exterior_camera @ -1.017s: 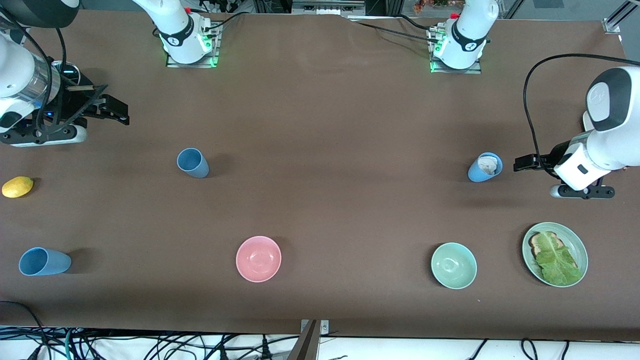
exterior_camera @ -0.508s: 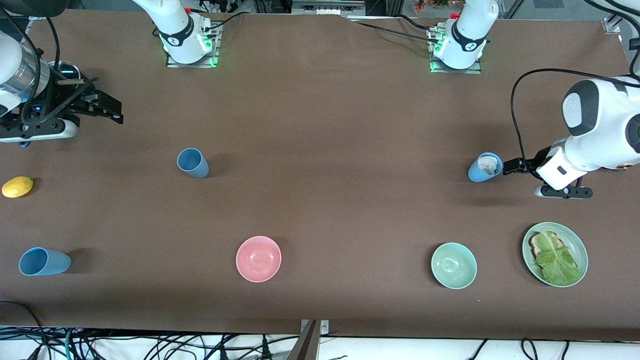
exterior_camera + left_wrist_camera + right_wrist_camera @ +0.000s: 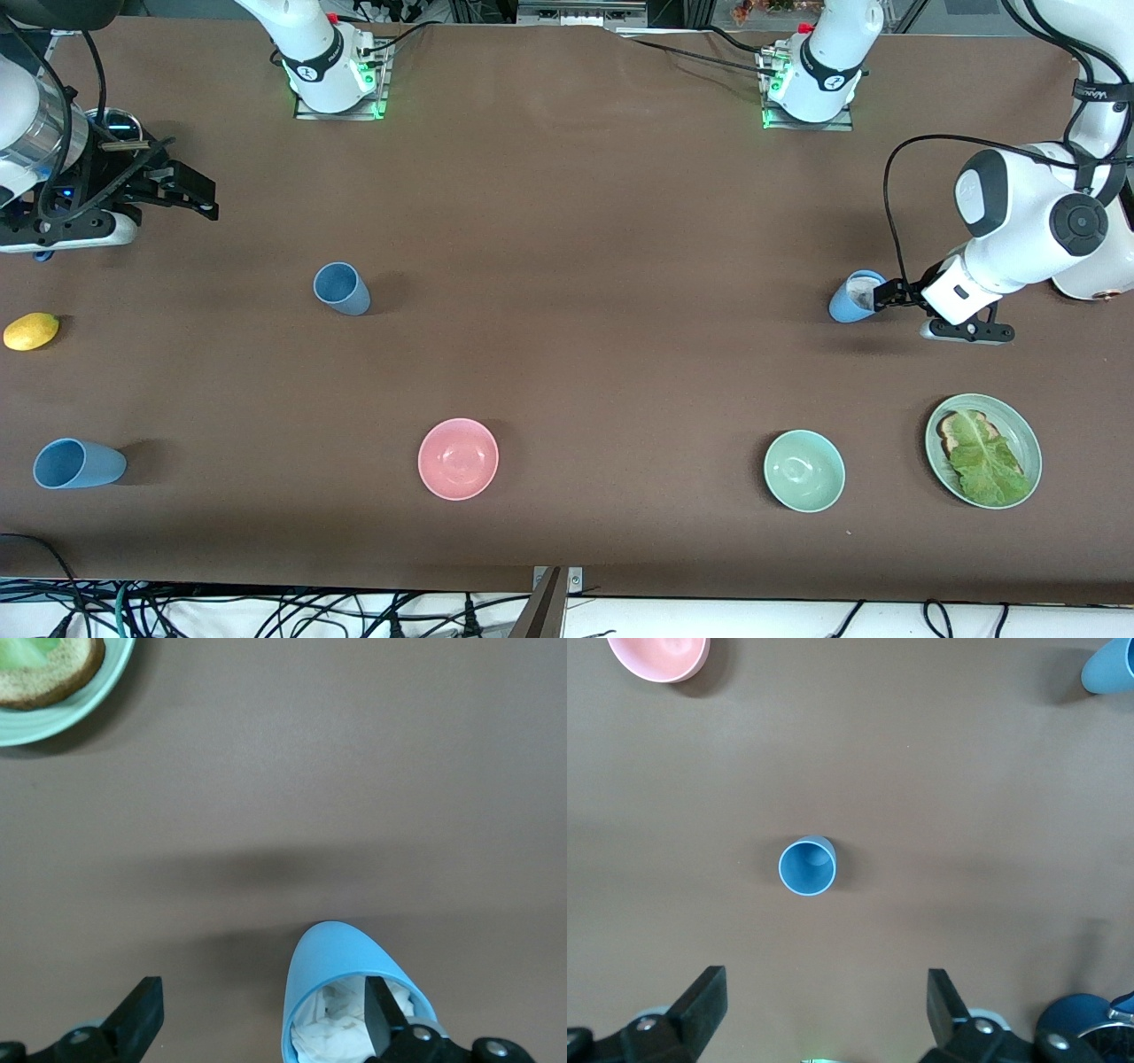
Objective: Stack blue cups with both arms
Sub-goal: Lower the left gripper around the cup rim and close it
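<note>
Three blue cups stand on the brown table. One blue cup [image 3: 852, 301] at the left arm's end holds crumpled white paper. My left gripper [image 3: 886, 295] is open at its rim. In the left wrist view one finger [image 3: 381, 1014] reaches over the cup's [image 3: 341, 961] mouth, and the gripper [image 3: 261, 1001] straddles its wall. A duller blue cup [image 3: 341, 288] stands toward the right arm's end, also seen empty in the right wrist view [image 3: 807, 866]. The third blue cup [image 3: 75, 463] is nearest the front camera. My right gripper [image 3: 202, 197] is open and empty, also in its wrist view [image 3: 826, 988].
A pink bowl [image 3: 423, 452] and a mint-green bowl [image 3: 769, 465] stand near the front edge. A green plate [image 3: 1032, 447] holds toast and lettuce. A lemon [image 3: 31, 330] lies at the right arm's end. A dark round container [image 3: 115, 124] stands by the right arm.
My left arm has swung in toward the paper-filled cup, and its open gripper now reaches the rim. My right gripper drew back slightly a second ago and has since held still.
</note>
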You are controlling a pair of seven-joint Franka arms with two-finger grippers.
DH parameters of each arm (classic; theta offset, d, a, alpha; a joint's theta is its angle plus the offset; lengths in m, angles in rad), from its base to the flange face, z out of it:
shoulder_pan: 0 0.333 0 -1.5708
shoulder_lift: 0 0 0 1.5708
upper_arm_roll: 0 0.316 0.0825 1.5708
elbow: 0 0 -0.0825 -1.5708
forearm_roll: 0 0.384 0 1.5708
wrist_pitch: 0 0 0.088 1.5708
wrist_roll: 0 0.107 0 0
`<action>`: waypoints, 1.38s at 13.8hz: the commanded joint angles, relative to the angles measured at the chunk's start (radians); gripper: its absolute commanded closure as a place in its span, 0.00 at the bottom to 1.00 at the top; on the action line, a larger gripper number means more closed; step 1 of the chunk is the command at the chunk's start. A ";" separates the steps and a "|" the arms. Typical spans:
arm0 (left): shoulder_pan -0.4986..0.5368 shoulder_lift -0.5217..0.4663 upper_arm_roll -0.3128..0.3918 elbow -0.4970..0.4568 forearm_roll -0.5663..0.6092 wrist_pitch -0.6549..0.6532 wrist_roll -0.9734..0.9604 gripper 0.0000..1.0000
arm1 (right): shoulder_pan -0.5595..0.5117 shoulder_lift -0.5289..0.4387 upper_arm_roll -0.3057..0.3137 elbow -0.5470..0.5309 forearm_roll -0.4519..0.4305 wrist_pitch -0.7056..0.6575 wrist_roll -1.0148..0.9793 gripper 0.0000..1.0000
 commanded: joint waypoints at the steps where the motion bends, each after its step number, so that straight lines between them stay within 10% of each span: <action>1: 0.005 -0.072 0.000 -0.076 0.017 0.033 0.024 0.00 | -0.005 -0.001 0.006 0.005 -0.012 0.000 -0.010 0.00; 19: 0.002 -0.095 0.000 -0.236 0.017 0.268 0.030 0.00 | -0.003 -0.001 0.007 0.005 -0.012 0.003 -0.012 0.00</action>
